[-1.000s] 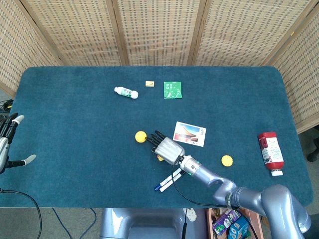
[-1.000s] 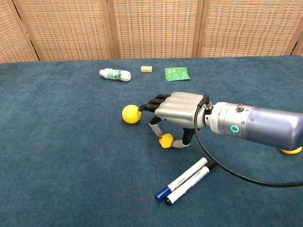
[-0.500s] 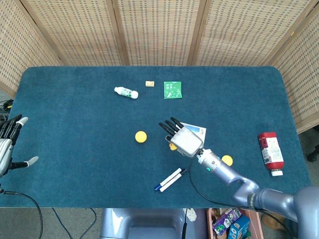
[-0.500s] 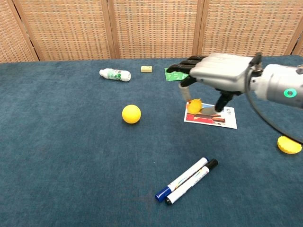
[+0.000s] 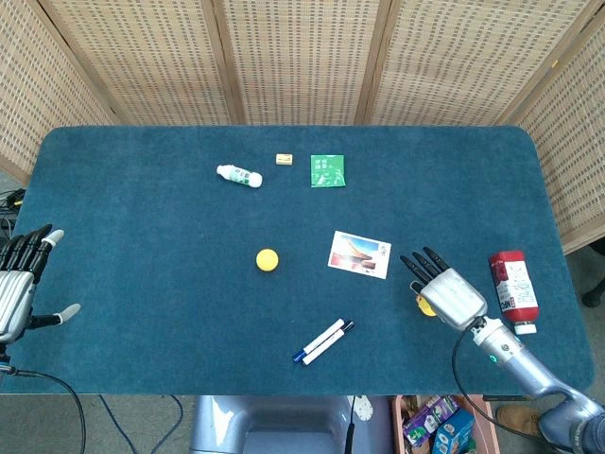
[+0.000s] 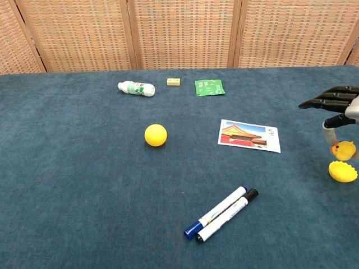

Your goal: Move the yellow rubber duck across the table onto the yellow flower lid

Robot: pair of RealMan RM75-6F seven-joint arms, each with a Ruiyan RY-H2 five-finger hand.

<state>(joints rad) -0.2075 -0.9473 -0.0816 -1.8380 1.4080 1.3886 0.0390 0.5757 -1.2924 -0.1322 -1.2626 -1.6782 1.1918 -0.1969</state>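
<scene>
The yellow rubber duck (image 6: 343,149) hangs at the far right of the chest view, pinched in my right hand (image 6: 335,106). It is just above the yellow flower lid (image 6: 343,171), which lies flat on the blue table. In the head view my right hand (image 5: 444,293) is spread over that spot, and only a yellow sliver shows under it. My left hand (image 5: 19,284) rests open at the table's left edge, holding nothing.
A red bottle (image 5: 513,288) lies just right of my right hand. A postcard (image 5: 359,254), a yellow ball (image 5: 267,259) and two markers (image 5: 323,341) occupy the middle. A white bottle (image 5: 239,175), a beige block (image 5: 284,159) and a green packet (image 5: 327,170) lie at the back.
My right hand lifted the duck from beside the ball and carried it right, past the postcard, to just above the flower lid. The left hand shifted slightly.
</scene>
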